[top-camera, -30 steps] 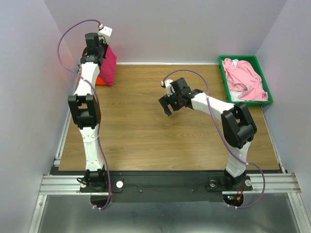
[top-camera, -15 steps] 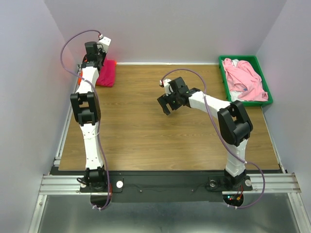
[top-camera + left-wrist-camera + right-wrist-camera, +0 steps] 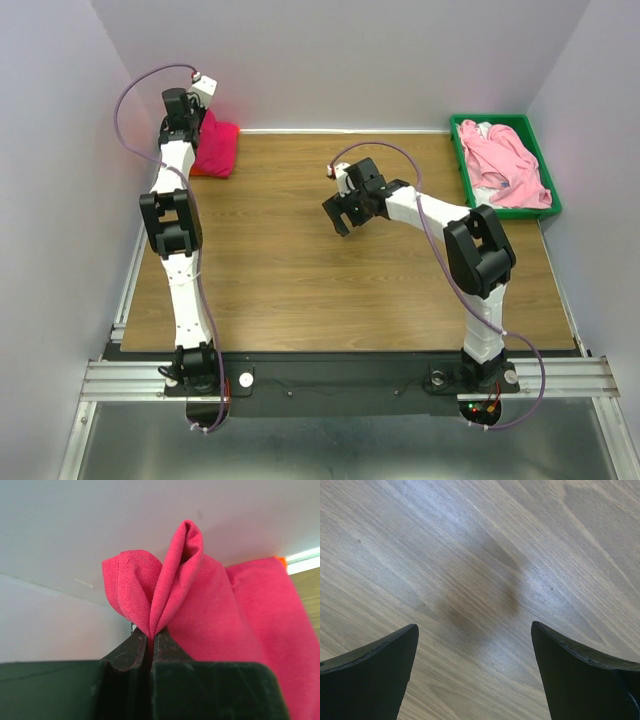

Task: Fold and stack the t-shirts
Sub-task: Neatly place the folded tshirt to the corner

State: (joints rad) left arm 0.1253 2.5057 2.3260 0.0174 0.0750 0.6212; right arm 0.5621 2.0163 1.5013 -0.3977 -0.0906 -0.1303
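At upper left, left gripper [image 3: 150, 641] clamped on crimson-magenta t-shirt [image 3: 216, 148] fold; right gripper [image 3: 474, 625] mid-frame, jaws spread, over wooden table [image 3: 300, 285].

We can read no text, label, brand, number or sign in any view: none on the crimson-magenta t-shirt [image 3: 200, 610], none on the green tray [image 3: 520, 212], none on the wooden table [image 3: 300, 280].

Overhead from behind; wrists close: left at shirt [image 3: 210, 610], right at tabletop [image 3: 480, 550].
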